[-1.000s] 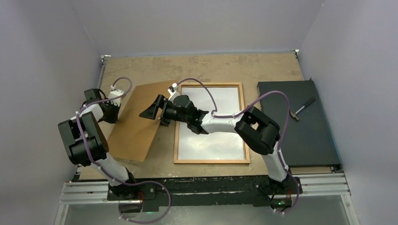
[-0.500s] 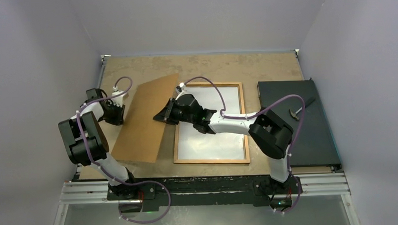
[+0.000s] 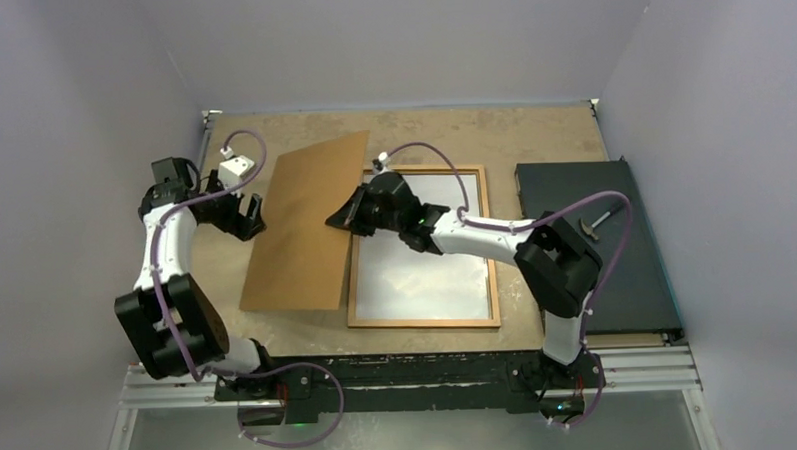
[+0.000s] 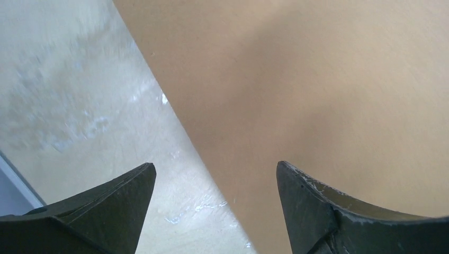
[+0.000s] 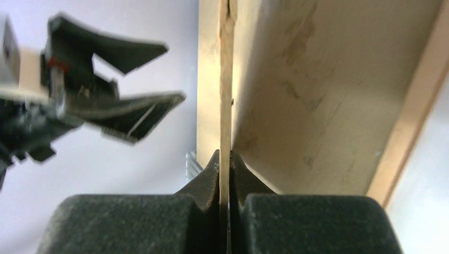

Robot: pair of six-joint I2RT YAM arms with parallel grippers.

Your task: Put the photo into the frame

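The right gripper is pinching the backing board by its edge just left of the frame. The left gripper is hovering, fingers spread, at the board's far side. The photo seems to be lying face down inside the frame, so next the board needs lowering squarely over it.

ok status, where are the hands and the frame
Left hand open beside the brown board. Right hand shut on the board's edge, holding it tilted. Frame flat on the table, right arm across it.
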